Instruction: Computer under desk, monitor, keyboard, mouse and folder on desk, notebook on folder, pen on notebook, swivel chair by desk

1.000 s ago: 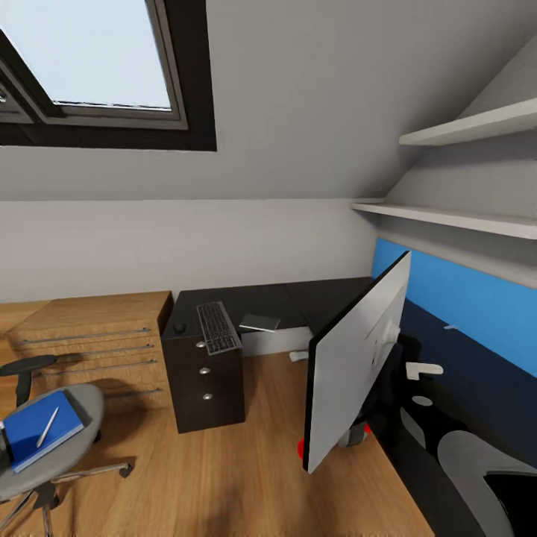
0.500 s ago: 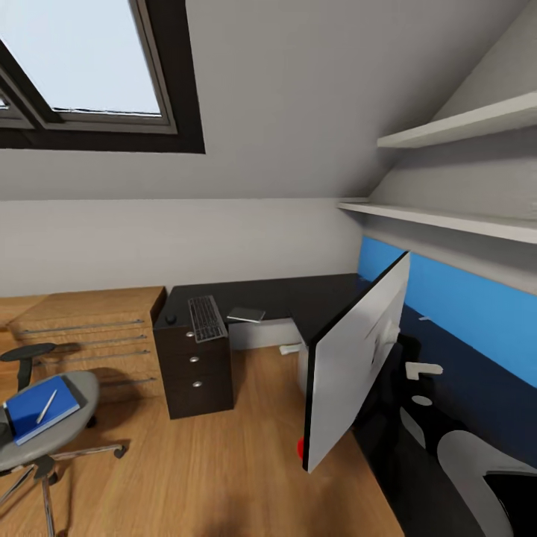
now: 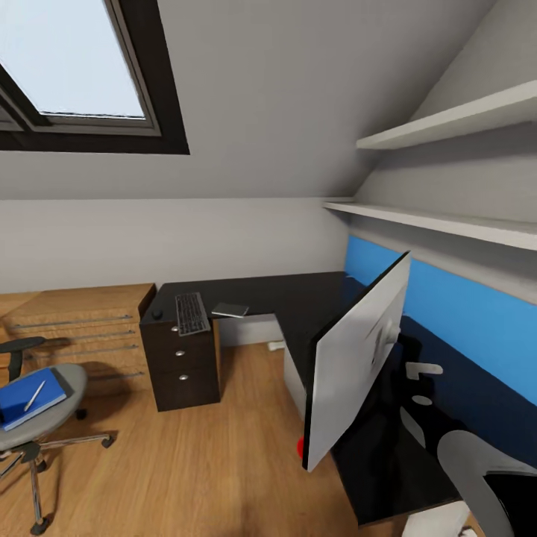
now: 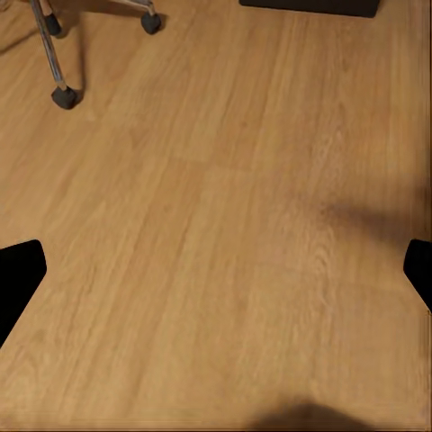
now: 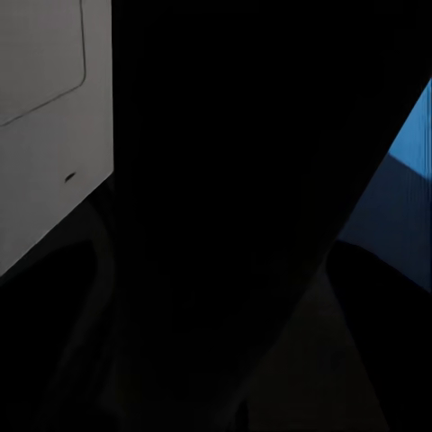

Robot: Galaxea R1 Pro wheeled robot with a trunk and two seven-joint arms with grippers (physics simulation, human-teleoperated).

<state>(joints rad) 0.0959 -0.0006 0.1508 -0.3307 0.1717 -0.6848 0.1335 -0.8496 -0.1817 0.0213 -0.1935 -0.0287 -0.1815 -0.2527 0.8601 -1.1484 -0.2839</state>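
An attic bedroom seen from the robot's head camera, with no readable writing, brand or label on anything. The L-shaped desk (image 3: 298, 306) has a glossy black top and a bright blue back panel. The right pincer holds the monitor (image 3: 356, 365) up close to the camera, tilted, showing its light grey back, with a small red light at its lower corner. On the far wing of the desk lie the keyboard (image 3: 192, 312), black keys in a slim dark frame, the small light grey notebook (image 3: 230, 309) just beside it, and the small round black mouse (image 3: 157, 314) near the keyboard's other side. The swivel chair (image 3: 33, 406), with grey seat and chrome base, stands on the wooden floor (image 3: 201, 462) well apart from the desk; the bright blue folder (image 3: 22, 399) lies on its seat with the thin silvery pen (image 3: 33, 395) on top. An oak chest of drawers (image 3: 78, 328) stands against the wall beside the desk. The left pincer (image 4: 216, 279) hangs over bare floor, its two black fingertips (image 4: 18, 279) spread wide apart with nothing between them; chair casters lie beyond it. The right wrist view is mostly dark, with the monitor's grey back beside it; the right pincer's hold on it cannot be made out there.
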